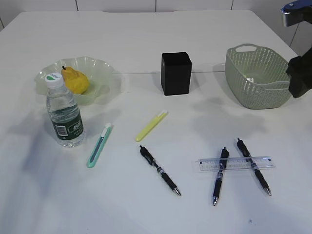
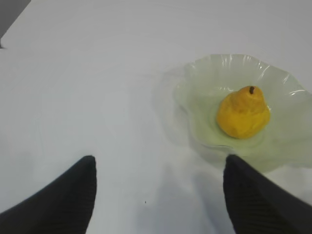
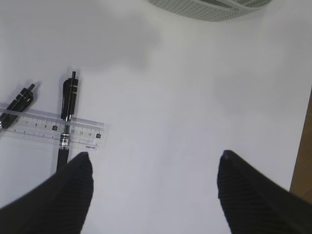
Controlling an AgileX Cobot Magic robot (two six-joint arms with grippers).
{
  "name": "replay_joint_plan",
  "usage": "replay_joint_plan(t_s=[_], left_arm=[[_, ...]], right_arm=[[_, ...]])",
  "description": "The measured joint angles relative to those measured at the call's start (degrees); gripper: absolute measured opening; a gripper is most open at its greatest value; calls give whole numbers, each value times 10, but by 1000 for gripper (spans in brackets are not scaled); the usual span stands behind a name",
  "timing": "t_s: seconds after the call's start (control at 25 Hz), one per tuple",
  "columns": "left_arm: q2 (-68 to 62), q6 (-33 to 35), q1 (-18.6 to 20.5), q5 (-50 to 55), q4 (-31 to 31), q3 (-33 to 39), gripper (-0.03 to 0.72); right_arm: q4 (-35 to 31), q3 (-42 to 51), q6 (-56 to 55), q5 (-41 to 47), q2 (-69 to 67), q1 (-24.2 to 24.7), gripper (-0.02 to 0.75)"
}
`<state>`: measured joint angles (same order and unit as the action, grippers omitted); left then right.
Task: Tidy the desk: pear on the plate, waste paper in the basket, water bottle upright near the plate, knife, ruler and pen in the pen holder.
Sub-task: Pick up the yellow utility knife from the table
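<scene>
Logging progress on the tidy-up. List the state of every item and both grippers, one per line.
pear: on the plate
water bottle: upright, capped
pen holder: upright
basket: upright
ruler: flat, lying across two pens
third pen: flat on desk
left gripper: open, empty
right gripper: open, empty

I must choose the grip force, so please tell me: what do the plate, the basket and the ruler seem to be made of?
Plate: pale green and translucent with a glossy, wavy rim; looks like glass, possibly plastic.
Basket: matte grey-green with a moulded woven pattern of holes; likely plastic.
Ruler: clear, thin and flat with printed markings, the pens showing through it; likely hard plastic.
</scene>
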<state>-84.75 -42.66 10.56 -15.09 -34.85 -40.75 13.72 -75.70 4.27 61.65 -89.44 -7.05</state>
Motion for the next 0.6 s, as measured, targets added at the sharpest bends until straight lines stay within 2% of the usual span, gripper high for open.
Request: replay_joint_plan(t_s=[0.28, 0.6], left_arm=[[27, -185, 0, 44, -158, 0, 577], [28, -466, 0, 20, -433, 0, 571]], right_arm=[[0, 0, 0, 0, 0, 0, 587], [-3, 0, 0, 0, 0, 0, 587]])
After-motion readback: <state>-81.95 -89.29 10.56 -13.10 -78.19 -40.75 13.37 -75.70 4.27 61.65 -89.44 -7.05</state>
